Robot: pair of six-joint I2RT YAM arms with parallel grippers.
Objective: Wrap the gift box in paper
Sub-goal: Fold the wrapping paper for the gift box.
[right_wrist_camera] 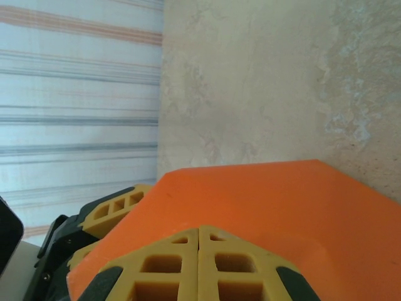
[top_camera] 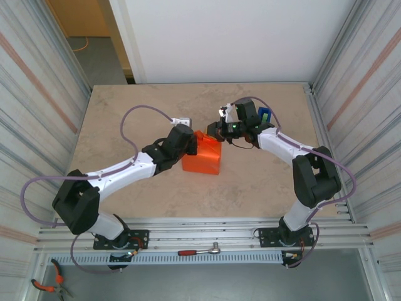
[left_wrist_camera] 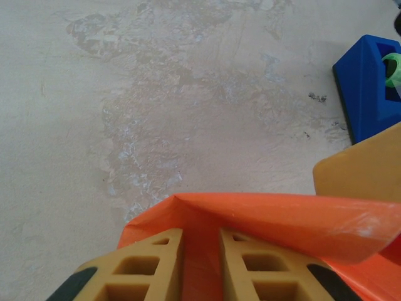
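An orange parcel (top_camera: 203, 160) sits mid-table: the paper (left_wrist_camera: 276, 219) is folded over the gift box, and I cannot tell box from sheet. My left gripper (top_camera: 193, 139) is at the parcel's far left corner. Its jaws (left_wrist_camera: 200, 232) stand a narrow gap apart with a creased fold of paper pinched between them. My right gripper (top_camera: 216, 130) is at the far right corner, its fingers (right_wrist_camera: 198, 229) pressed together low over the flat orange paper (right_wrist_camera: 269, 200), most likely with a thin edge of it between them. One left finger (right_wrist_camera: 113, 210) shows beside the sheet's edge.
A blue tape dispenser (top_camera: 265, 116) with a green roll (left_wrist_camera: 393, 68) stands just behind the right gripper. A small white cable clip sits on the left wrist. Corrugated walls close both sides. A ratchet (top_camera: 200, 251) lies on the front rail.
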